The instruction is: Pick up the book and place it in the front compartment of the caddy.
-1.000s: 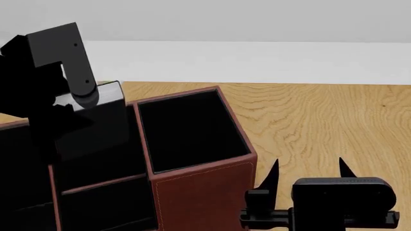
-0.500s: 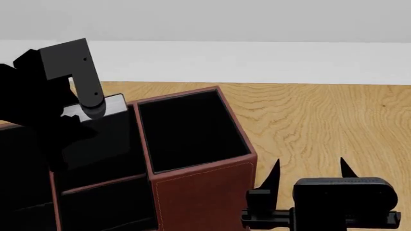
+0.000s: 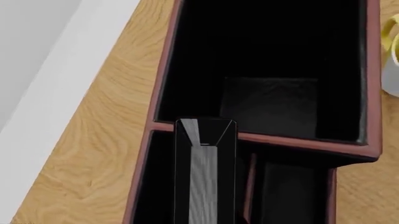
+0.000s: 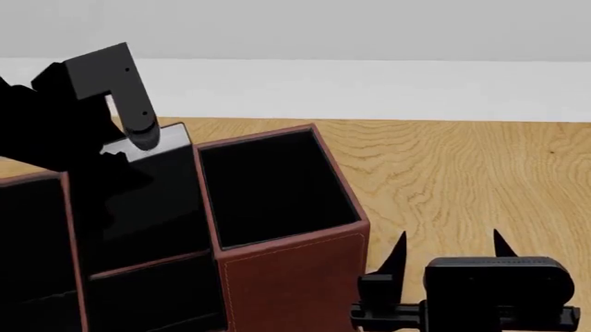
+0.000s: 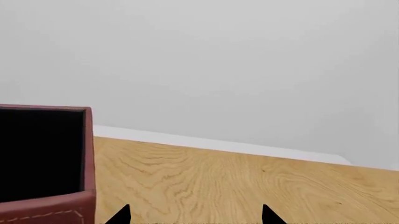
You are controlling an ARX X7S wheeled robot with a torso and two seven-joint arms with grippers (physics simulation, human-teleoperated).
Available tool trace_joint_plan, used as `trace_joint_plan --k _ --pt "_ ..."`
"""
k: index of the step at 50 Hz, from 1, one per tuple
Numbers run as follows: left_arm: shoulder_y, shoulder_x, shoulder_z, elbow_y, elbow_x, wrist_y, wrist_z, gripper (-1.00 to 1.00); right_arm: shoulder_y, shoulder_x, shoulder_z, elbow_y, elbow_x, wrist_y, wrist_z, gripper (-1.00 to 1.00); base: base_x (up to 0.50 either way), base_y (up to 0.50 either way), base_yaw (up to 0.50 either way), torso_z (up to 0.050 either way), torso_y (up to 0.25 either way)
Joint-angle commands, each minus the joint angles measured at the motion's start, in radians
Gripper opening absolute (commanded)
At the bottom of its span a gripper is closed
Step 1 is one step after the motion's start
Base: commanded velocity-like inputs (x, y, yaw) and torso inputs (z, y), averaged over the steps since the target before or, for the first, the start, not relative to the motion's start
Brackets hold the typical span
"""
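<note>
Left wrist view: the thin glossy black slab of a book runs straight out from the camera, edge-on, its pale sheen down the middle, so the left gripper is evidently pinching it at the near end, though the fingers themselves are out of shot. Its far end sits just over the reddish-brown divider wall of the stitched leather-look caddy, with the big black-lined rear bin beyond the tip and narrower bins directly under the slab. Held on edge like that it's lined up to slot down between walls rather than lie flat; I can't tell from here which bin it's actually in. A small yellow-and-white object sits on the wooden table, well off to the far side of the caddy from the hand. Head view: the left gripper is high at the caddy's back-left, clamped on the book's top edge, book hanging steeply tilted with its lower part down inside the left column next to the big bin. Looks like insertion is under way, not released. The right gripper is parked low beside the caddy's front corner, prongs spread, holding nothing, out of the way. Right wrist view: just both prong tips apart, caddy corner to one side, bare wood ahead.
</note>
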Motion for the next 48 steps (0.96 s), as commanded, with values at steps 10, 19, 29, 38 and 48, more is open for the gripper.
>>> trace_joint_plan --k 10,19,29,38,48 --pt "0.065 0.083 -0.036 -0.119 0.107 0.099 0.009 -1.0 0.007 -0.013 0.025 0.004 -0.018 0.006 -0.016 1.0 0.0 0.0 -0.01 0.0 0.0" --pt "0.061 0.076 -0.023 -0.094 0.118 0.081 -0.008 1.0 0.007 -0.011 0.024 0.0 -0.016 0.008 -0.014 1.0 0.0 0.0 -0.01 0.0 0.0" --pt "0.036 0.047 -0.023 -0.026 0.111 0.048 -0.017 1.0 0.009 -0.011 0.019 -0.004 -0.013 0.01 -0.012 1.0 0.0 0.0 0.0 0.0 0.0" --pt "0.029 0.028 -0.032 0.026 0.101 0.029 -0.036 1.0 0.008 -0.009 0.022 -0.011 -0.01 0.013 -0.009 1.0 0.0 0.0 0.0 0.0 0.0" --pt "0.022 -0.063 -0.13 0.234 0.016 -0.031 -0.176 1.0 0.006 -0.004 0.027 -0.025 -0.004 0.022 -0.004 1.0 0.0 0.0 0.0 0.0 0.0"
